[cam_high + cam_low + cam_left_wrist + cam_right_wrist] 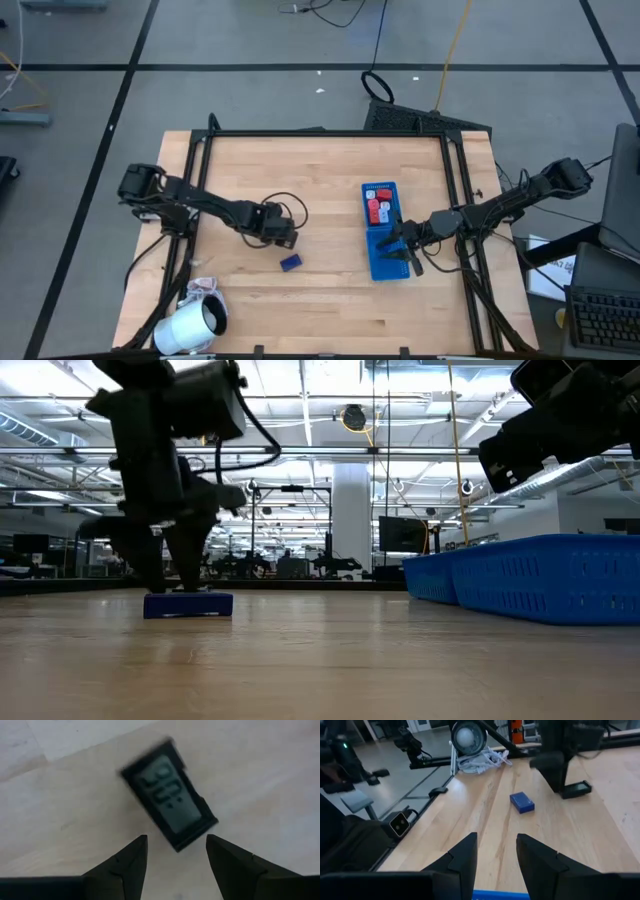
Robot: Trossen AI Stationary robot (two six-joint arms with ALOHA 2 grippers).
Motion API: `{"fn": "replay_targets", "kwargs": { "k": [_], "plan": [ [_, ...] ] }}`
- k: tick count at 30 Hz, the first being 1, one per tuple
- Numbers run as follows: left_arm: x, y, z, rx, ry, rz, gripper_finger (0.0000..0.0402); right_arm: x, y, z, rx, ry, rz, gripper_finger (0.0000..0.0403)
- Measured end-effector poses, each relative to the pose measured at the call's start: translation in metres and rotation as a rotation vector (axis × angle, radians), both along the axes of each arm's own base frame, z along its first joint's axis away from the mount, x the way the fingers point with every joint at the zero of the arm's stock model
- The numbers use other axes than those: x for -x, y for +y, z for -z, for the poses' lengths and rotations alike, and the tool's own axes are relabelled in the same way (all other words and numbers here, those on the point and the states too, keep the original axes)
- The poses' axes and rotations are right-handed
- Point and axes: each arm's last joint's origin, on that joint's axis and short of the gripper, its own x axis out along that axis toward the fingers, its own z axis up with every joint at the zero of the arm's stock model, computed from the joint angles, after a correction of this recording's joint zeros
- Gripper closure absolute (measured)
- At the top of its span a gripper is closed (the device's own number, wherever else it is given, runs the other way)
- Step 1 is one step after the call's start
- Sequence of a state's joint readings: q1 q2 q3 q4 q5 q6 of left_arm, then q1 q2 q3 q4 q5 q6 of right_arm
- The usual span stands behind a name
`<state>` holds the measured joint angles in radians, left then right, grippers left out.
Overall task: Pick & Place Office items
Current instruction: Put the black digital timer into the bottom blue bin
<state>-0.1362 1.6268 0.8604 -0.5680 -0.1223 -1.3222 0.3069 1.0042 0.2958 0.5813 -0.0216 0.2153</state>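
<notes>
We see the left end effector [176, 851] low over the desk [330, 300], its fingers [127, 860] parted on either side of a small black display unit [169, 800] with a grey screen showing digits; it lies flat on the wood, and the fingers are not yet touching it. Just nearer and to the right lies a dark blue block [290, 263], flat and on its own. The right end effector [496, 851] hangs above the near end of the blue tray [385, 265] on the right, fingers slightly apart and grasping nothing. Red and white pieces [378, 209] sit in the tray's far compartments. A white roll [190, 325] rests at the near left corner.
</notes>
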Motion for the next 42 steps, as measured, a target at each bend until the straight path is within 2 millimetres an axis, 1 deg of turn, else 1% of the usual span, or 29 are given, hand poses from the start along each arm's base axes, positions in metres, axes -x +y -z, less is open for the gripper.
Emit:
{"fn": "replay_targets", "kwargs": {
  "k": [2,5,10,13,19,23,26,30,36,42],
  "plan": [
    [-0.004,0.002,0.007,0.006,0.011,-0.026,0.0196,0.000,0.000,0.000,-0.001,-0.002,0.000,0.0277],
    [-0.007,0.005,0.012,0.017,0.017,-0.042,0.0191,0.000,0.000,-0.001,-0.002,-0.007,-0.001,0.0277],
    [-0.008,0.010,0.012,-0.016,0.014,0.021,0.0194,0.000,0.000,-0.001,-0.004,-0.012,-0.001,0.0277],
    [-0.008,0.012,0.010,-0.065,0.010,0.128,0.0201,0.000,0.000,-0.001,-0.004,-0.011,-0.001,0.0277],
    [-0.010,0.015,0.010,-0.146,0.012,0.269,0.0210,0.000,0.000,-0.001,-0.004,-0.012,-0.002,0.0278],
    [-0.012,0.016,0.010,-0.220,0.019,0.463,0.0217,0.000,0.000,-0.001,-0.004,-0.012,-0.002,0.0280],
    [-0.017,0.016,0.009,-0.283,-0.006,0.632,0.0224,0.000,0.000,-0.001,-0.004,-0.012,-0.002,0.0281],
    [-0.024,0.013,0.006,-0.354,-0.055,0.807,0.0234,0.000,0.000,-0.001,-0.004,-0.012,-0.002,0.0280],
    [-0.032,0.011,0.002,-0.416,-0.132,0.895,0.0249,0.000,0.000,-0.001,-0.004,-0.012,-0.002,0.0283],
    [-0.032,0.016,-0.009,-0.499,-0.142,0.994,0.0260,0.000,0.000,-0.001,-0.004,-0.011,-0.002,0.0284]
  ]
}}
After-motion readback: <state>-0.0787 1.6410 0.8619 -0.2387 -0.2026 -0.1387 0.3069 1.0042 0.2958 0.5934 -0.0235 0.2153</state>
